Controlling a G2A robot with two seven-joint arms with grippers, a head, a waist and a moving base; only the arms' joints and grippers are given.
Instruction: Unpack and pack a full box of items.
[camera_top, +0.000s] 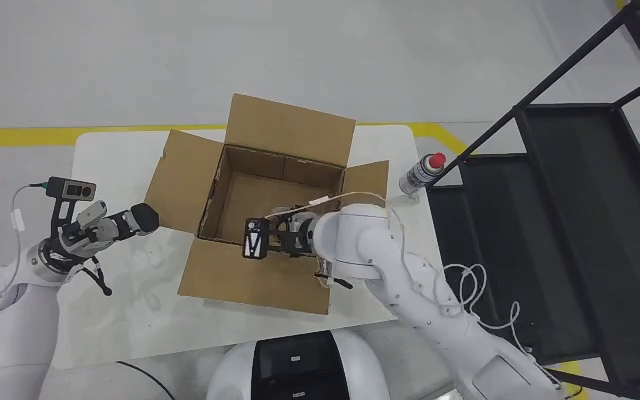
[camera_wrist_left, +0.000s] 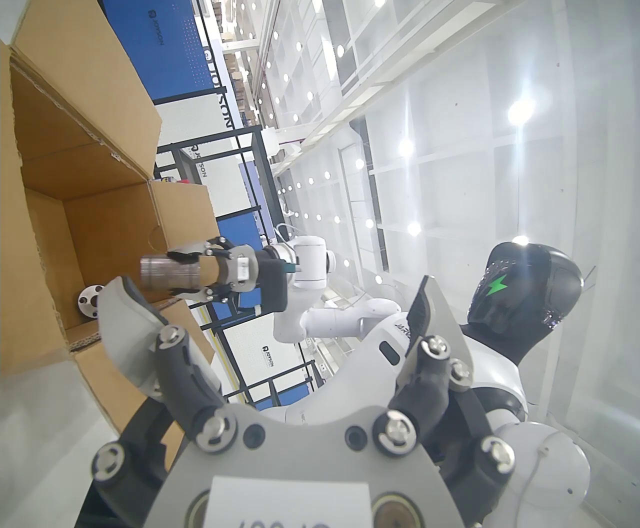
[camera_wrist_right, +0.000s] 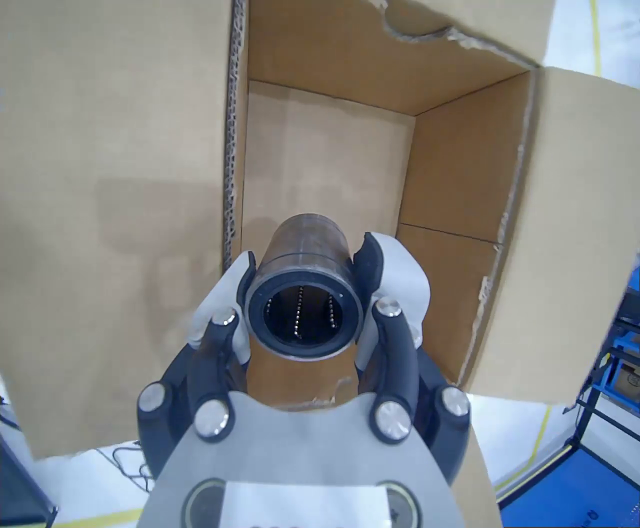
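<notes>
- The right gripper (camera_wrist_right: 307, 260) is clamped on the bearing (camera_wrist_right: 305, 295), over the mouth of the box (camera_wrist_right: 450, 175).
- The bearing's long axis runs in line with that gripper, with its far end aimed into the box and its bore facing the wrist.
- The left gripper (camera_wrist_left: 270, 300), wide and empty, sits well apart beside the box.

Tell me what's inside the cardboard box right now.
One small metal disc lies on the floor of the box. The right gripper holds a metal cylinder over it, covering part of the floor.
</notes>
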